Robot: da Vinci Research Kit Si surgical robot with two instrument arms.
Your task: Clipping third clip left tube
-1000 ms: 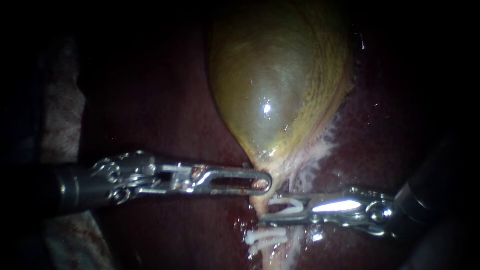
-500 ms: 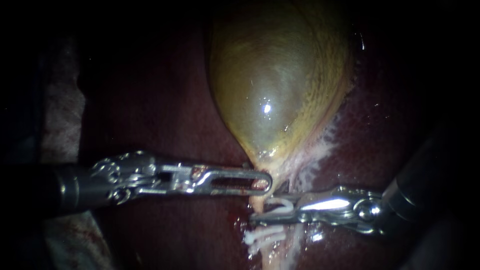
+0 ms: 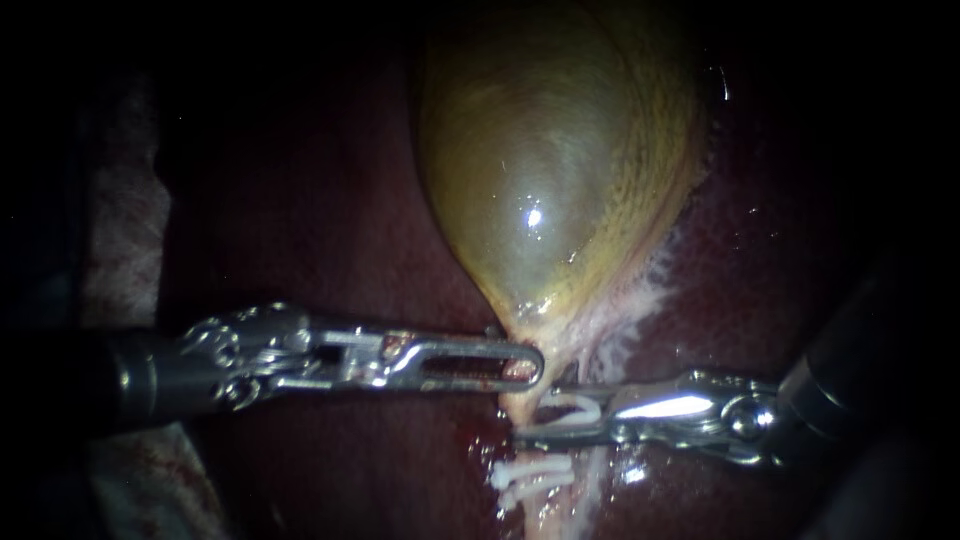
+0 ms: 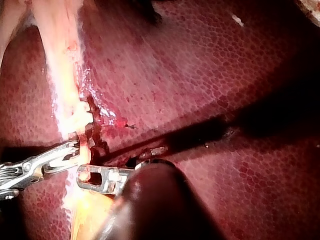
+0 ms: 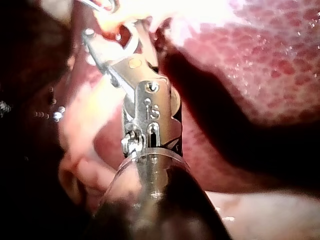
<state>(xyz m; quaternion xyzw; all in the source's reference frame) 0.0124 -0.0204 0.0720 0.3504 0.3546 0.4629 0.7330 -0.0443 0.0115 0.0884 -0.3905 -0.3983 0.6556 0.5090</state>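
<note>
The left instrument (image 3: 528, 365), end effector clamped on the gallbladder (image 3: 550, 180) neck, tensioned the tube (image 3: 515, 405); the right instrument (image 3: 545, 415), end effector gripping a white clip (image 3: 580, 407), straddled it.

Pale tube (image 3: 545, 515) is running from gallbladder (image 3: 550, 180) neck toward near edge. Two white clips (image 3: 530, 470) are sitting across it, stacked close together, on the near stretch. Third clip (image 3: 572, 407), white, legs spread, is sitting in right instrument (image 3: 532, 415) jaws at the tube, just beyond those two.
</note>
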